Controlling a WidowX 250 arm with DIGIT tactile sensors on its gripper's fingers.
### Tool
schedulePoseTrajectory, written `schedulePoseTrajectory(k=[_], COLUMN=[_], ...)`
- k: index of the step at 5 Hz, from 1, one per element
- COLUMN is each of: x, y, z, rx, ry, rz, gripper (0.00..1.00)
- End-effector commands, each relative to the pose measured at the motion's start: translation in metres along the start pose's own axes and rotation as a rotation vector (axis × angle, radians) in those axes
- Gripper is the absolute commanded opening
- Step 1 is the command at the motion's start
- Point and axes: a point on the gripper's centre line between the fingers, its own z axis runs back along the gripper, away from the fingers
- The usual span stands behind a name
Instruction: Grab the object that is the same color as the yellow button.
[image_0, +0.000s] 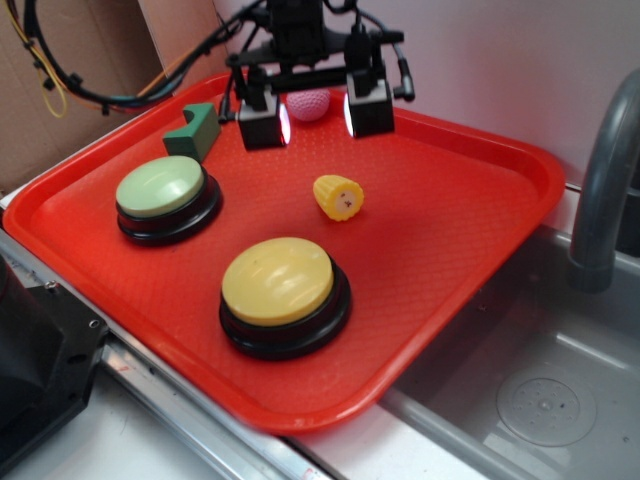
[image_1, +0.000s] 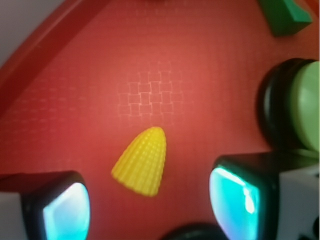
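gripper (image_0: 315, 118) hangs at the top centre of the exterior view, jaws spread wide and holding nothing. the toy corn stub (image_0: 339, 197) lies mid-frame on the red tray (image_0: 470, 190) (lower centre in the wrist view, between the pads). yellow button (image_0: 278, 281) sits below, pale green button (image_0: 161, 186) at left.

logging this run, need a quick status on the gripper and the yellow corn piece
Gripper open, empty, above the tray. Corn piece lying free on the tray, in front of the gripper, untouched. Nothing between them; pink ball sits behind the gripper.
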Motion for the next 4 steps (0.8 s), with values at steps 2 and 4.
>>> schedulePoseTrajectory(k=[2, 4], x=[-0.023, -0.022], y=[-0.009, -0.016], z=[-0.052, 0.014], rx=[-0.003, -0.013], ry=[0.039, -0.04], rz=[-0.026, -0.103], gripper=[0.0, 0.0])
